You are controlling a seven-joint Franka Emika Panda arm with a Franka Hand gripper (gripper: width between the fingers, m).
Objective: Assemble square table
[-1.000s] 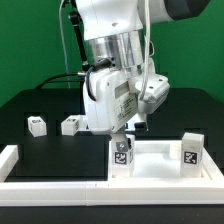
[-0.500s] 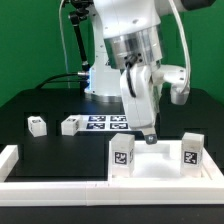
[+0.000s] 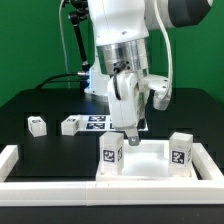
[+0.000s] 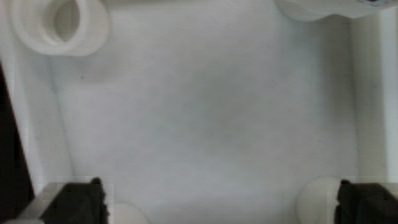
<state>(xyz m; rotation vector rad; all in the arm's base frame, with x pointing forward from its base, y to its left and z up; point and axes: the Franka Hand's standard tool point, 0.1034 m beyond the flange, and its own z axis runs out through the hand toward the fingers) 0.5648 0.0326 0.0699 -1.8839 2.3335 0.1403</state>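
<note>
The white square panel (image 3: 148, 160) lies at the front of the table with two tagged white legs standing on its near corners, one on the exterior view's left (image 3: 112, 153) and one on the right (image 3: 180, 150). Two loose tagged legs (image 3: 37, 125) (image 3: 71, 125) lie on the black mat to the left. My gripper (image 3: 133, 133) hangs low over the panel's back part, just behind the left standing leg. In the wrist view the panel (image 4: 214, 110) fills the picture, with a round socket (image 4: 68, 25) at one corner. My gripper (image 4: 222, 205) has its fingers (image 4: 71, 205) wide apart and nothing between them.
The marker board (image 3: 103, 122) lies on the mat behind the panel. A long white border rail (image 3: 110, 190) runs along the front and turns up the left side (image 3: 10, 158). The arm's base and cables stand at the back.
The gripper swung to the exterior view's right, then came back left. The panel and its two standing legs have shifted a little to the left.
</note>
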